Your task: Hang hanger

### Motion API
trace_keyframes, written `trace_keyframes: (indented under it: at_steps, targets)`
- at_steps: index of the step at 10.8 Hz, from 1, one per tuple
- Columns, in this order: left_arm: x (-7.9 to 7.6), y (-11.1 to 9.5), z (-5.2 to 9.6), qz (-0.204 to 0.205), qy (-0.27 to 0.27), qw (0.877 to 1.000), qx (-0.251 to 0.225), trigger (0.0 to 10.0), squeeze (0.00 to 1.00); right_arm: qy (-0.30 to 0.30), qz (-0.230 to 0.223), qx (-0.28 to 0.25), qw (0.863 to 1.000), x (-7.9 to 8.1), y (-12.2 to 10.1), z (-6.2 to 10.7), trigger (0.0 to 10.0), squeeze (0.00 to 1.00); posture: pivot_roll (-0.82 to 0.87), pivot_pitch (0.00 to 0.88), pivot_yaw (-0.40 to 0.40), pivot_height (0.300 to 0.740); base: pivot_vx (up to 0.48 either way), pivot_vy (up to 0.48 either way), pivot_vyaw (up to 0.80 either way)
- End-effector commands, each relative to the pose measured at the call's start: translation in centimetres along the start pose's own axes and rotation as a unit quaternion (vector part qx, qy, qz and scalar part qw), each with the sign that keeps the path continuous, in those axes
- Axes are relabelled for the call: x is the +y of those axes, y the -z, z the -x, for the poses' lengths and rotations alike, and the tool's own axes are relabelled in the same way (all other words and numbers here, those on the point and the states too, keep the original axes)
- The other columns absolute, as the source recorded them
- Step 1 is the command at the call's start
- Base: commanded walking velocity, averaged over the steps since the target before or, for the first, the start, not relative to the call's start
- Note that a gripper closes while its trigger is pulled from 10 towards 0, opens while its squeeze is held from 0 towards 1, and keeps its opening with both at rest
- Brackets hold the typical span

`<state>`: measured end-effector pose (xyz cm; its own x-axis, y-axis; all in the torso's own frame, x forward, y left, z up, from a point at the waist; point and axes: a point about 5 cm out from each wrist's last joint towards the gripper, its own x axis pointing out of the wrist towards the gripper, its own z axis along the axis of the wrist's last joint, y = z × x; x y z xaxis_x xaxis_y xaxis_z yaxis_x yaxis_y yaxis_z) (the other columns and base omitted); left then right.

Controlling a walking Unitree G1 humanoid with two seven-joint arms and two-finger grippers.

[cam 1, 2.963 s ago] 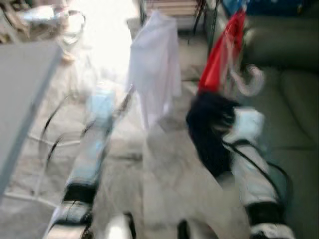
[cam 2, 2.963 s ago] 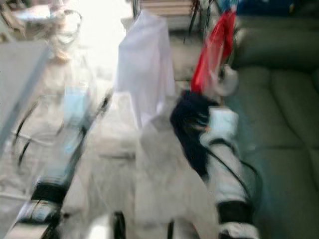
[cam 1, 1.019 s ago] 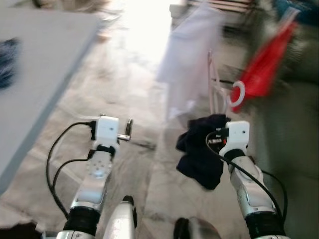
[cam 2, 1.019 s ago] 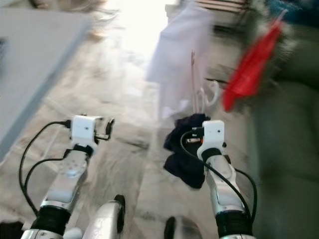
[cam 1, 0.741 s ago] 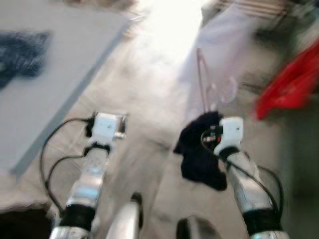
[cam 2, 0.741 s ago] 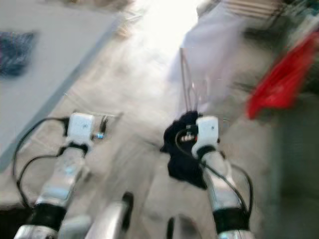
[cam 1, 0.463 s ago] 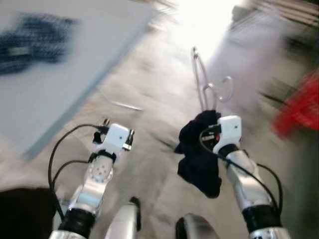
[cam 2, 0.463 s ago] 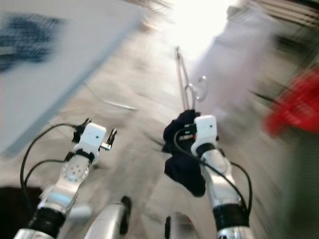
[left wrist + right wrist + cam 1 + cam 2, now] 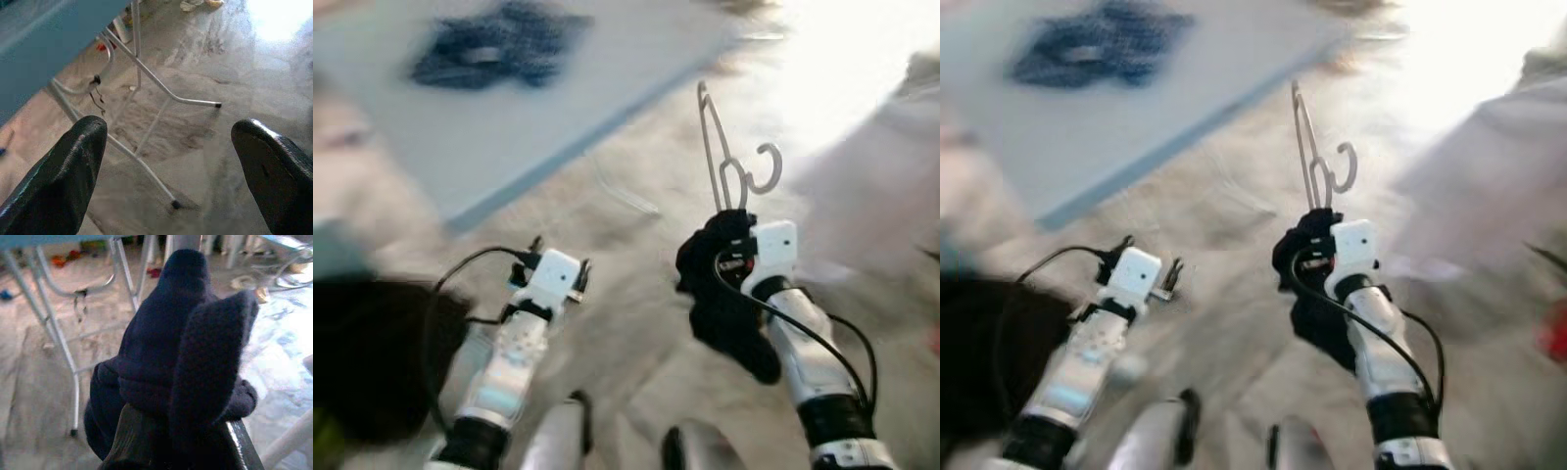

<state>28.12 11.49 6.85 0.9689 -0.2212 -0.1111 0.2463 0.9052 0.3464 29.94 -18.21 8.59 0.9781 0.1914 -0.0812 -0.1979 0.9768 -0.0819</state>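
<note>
Looking down through the head cameras, you saw the right end effector [image 9: 736, 230] raised in front of the robot with its fingers closed on a dark navy garment [image 9: 724, 299]. A white wire hanger [image 9: 729, 152] stood up out of that bundle, its hook curling at the top, well above the floor [image 9: 626, 294]. In the right wrist view, the garment [image 9: 181, 357] wrapped both fingers [image 9: 132, 440] and hid the hanger itself.

The left end effector [image 9: 1169, 276] was held lower, on the robot's left, holding nothing. In the left wrist view, its two black fingers [image 9: 63, 181] stood wide apart, with bare stone floor between them.

Beyond the left arm you saw a pale blue counter [image 9: 558, 108] carrying a dark blue cloth [image 9: 494, 49]. The left wrist view showed its white metal legs [image 9: 146, 112] resting on the floor. A white garment [image 9: 1489, 186] hung at the robot's right. A dark, blurred shape [image 9: 362, 352] lay beside the left arm; you could not tell what it was.
</note>
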Motion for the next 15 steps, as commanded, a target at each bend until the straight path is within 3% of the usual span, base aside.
trace_keyframes:
  at_steps: [1, 3, 5, 11, 13, 15]
  targets:
    - [0.2, 0.0, 0.1, 0.002, 0.001, 1.0, -0.002, 10.0, 0.0, 0.004, 0.004, -0.013, 1.0, -0.2, -0.4, 0.1, 10.0, 0.0, -0.02, 0.197, -0.037, 0.74, 0.0, 0.0, 0.8]
    - [0.3, -0.2, 0.2, -0.007, 0.002, 1.0, -0.011, 10.0, 0.0, 0.009, 0.005, -0.011, 1.0, -0.4, -0.2, 0.3, 10.0, 0.0, -0.02, 0.2, -0.033, 0.74, 0.0, 0.0, 0.8]
    - [0.5, -0.3, 0.0, 0.003, -0.011, 1.0, -0.011, 10.0, 0.0, 0.012, -0.001, -0.017, 1.0, -0.4, -0.6, -0.1, 10.0, 0.0, -0.02, 0.204, -0.031, 0.74, 0.0, -0.135, 0.0]
    - [0.5, -0.2, -0.3, 0.012, -0.022, 1.0, -0.003, 10.0, 0.0, -0.006, 0.01, -0.028, 1.0, 0.2, -0.9, -0.4, 10.0, 0.0, -0.03, 0.195, -0.037, 0.74, 0.0, -0.477, 0.0]
    - [0.6, -0.7, -0.4, 0.025, -0.034, 0.999, -0.02, 10.0, 0.0, -0.015, 0.014, -0.026, 0.999, 0.3, -0.7, -0.2, 10.0, 0.0, -0.02, 0.197, -0.048, 0.74, 0.0, 0.0, 0.0]
    - [1.0, -0.6, 0.0, 0.029, -0.05, 0.998, -0.019, 10.0, 0.0, -0.039, 0.019, -0.021, 0.999, 0.6, -0.4, 0.3, 10.0, 0.0, -0.01, 0.212, -0.062, 0.74, 0.0, 0.0, 0.8]
